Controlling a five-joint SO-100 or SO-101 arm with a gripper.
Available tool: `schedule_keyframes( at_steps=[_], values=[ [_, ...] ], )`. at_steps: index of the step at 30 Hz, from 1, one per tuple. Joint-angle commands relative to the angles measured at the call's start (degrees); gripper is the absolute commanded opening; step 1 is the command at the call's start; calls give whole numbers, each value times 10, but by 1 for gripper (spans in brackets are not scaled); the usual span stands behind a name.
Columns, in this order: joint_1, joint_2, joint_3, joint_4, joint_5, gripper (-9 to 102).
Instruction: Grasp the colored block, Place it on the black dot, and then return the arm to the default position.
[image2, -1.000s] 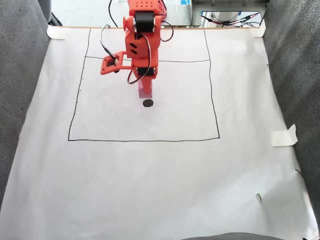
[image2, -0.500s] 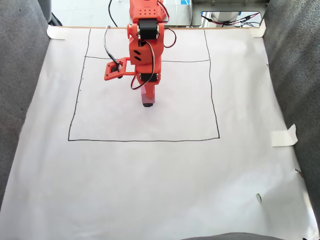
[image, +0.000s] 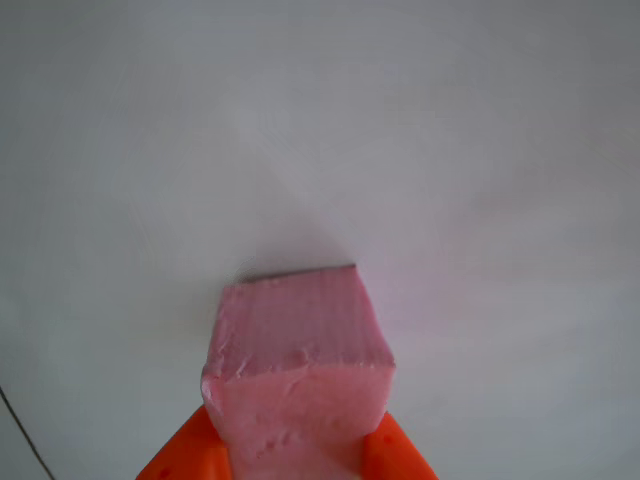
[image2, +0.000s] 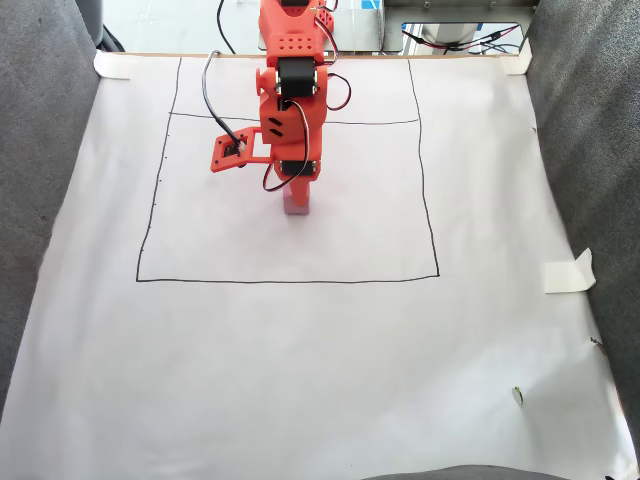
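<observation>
The gripper (image: 297, 462) pinches the colored block (image: 298, 350), one orange finger (image: 185, 458) pressed against each side of it at the bottom edge of the other view; two fingers can be counted there. There is one block, a pink foam cube with dented faces, so it has no clear long axis; its flat underside rests on the black dot, covering it, with a thin dark shadow line along that bottom edge.

In the fixed view the single orange arm (image2: 288, 100) reaches down from the top of the picture, and the block (image2: 296, 205) shows as a small pink patch under its tip, inside the one large hand-drawn black rectangle (image2: 437, 200) on the paper. A black cable (image2: 212, 85) loops beside the arm. The fixed view gives the block's place on the sheet; the other view gives the grip and the foam's surface up close.
</observation>
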Motion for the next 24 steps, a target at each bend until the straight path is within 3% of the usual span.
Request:
schedule_keyframes(
  at_steps=[1, 16, 24],
  values=[
    [8, 2, -30, -7, -4, 2],
    [-2, -3, -31, -1, -21, 3],
    [-4, 21, -12, 12, -14, 11]
  ],
)
